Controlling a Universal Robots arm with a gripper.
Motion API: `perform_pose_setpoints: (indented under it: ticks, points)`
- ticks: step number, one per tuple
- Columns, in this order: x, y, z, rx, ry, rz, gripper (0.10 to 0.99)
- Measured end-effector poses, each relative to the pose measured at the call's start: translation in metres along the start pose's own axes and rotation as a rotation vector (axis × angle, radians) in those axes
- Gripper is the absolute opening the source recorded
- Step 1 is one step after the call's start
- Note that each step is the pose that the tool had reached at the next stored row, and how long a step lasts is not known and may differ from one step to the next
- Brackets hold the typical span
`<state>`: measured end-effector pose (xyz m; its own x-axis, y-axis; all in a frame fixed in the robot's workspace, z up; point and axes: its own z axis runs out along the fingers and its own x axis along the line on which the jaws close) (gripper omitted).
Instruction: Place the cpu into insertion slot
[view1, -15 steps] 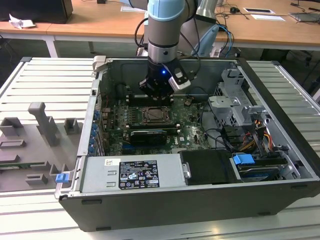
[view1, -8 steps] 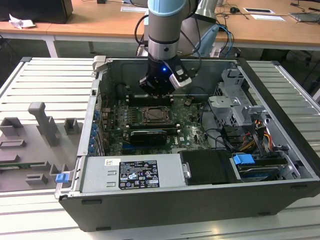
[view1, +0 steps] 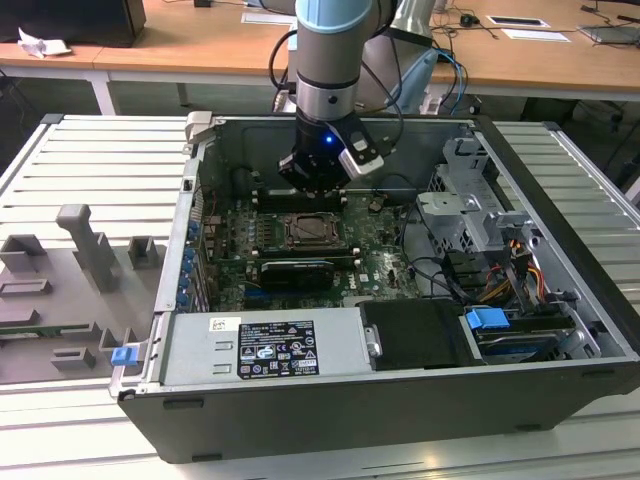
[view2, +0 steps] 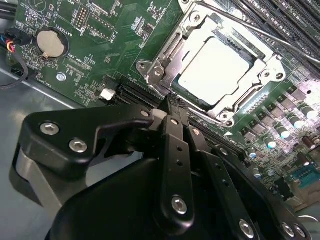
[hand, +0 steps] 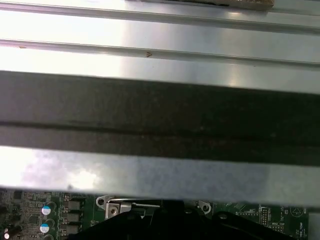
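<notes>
Already the cpu (view2: 219, 67) lies flat inside the insertion slot (view2: 165, 47) – its metal frame open around it. Just beside the socket, the gripper (view2: 172, 107) has its fingers (view2: 176, 145) pressed together, empty. A careless sideways drift could catch the frame or lever.

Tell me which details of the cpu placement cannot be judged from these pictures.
- Whether the cpu sits flat and fully seated in the insertion slot: in the second wrist view its near corner is covered by the gripper.
- The slot in the exterior view: too small to tell chip from frame.
- The slot frame in the first wrist view: cut off by the picture edge and the dark gripper body.
</notes>
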<state>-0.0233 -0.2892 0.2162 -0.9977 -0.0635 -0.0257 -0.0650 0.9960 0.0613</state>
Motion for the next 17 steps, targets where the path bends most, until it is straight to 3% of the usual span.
perform_pose_setpoints:
  ticks: [17]
  points:
    - [0.0003,-0.0057,-0.0033,0.0,0.0,0.0,0.106]
